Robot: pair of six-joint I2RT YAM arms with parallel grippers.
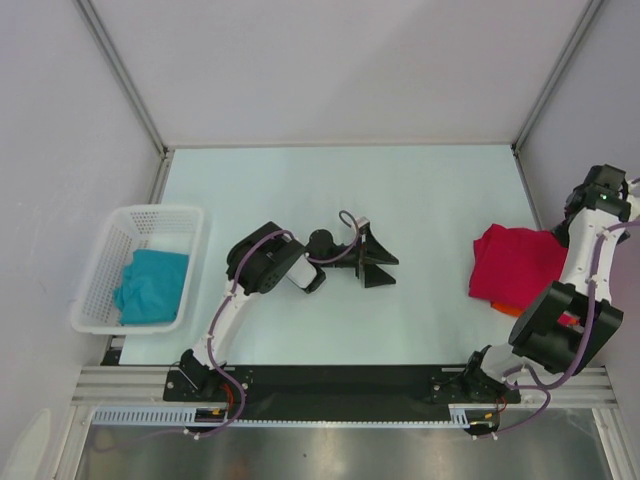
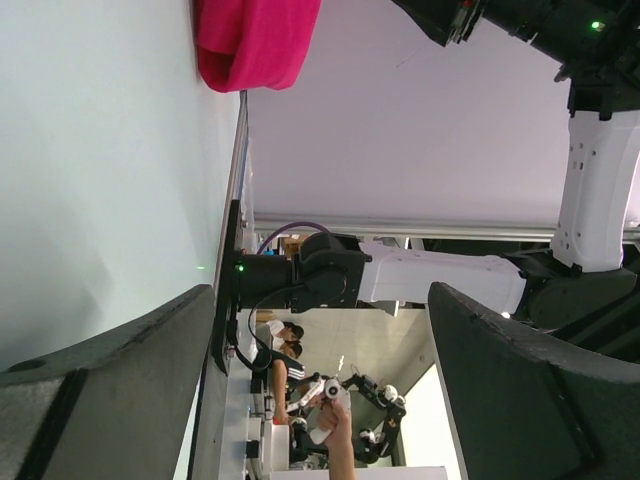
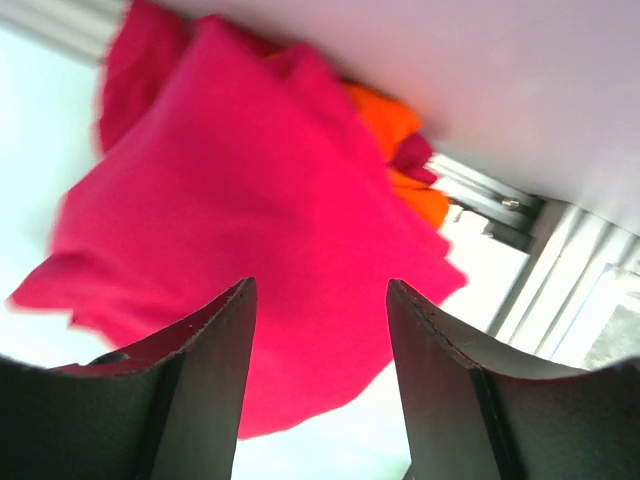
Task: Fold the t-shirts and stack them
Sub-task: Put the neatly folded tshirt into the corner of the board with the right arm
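Observation:
A crimson-pink t-shirt [image 1: 515, 265] lies folded at the right side of the table, on top of an orange t-shirt [image 1: 502, 307] that only peeks out at its near edge. In the right wrist view the pink shirt [image 3: 230, 200] fills the frame, with the orange one [image 3: 395, 120] behind it. My right gripper [image 3: 318, 284] hangs open above the pink shirt with nothing between its fingers. A teal t-shirt [image 1: 152, 285] lies crumpled in the white basket [image 1: 155, 210]. My left gripper [image 1: 385, 262] rests open and empty at mid-table, pointing toward the pink shirt [image 2: 255, 40].
The white mesh basket stands at the table's left edge. Grey walls enclose the table on the left, back and right. The right arm [image 1: 565, 325] stands close to the right wall. A black strip [image 1: 340, 380] runs along the near edge between the two arm bases.

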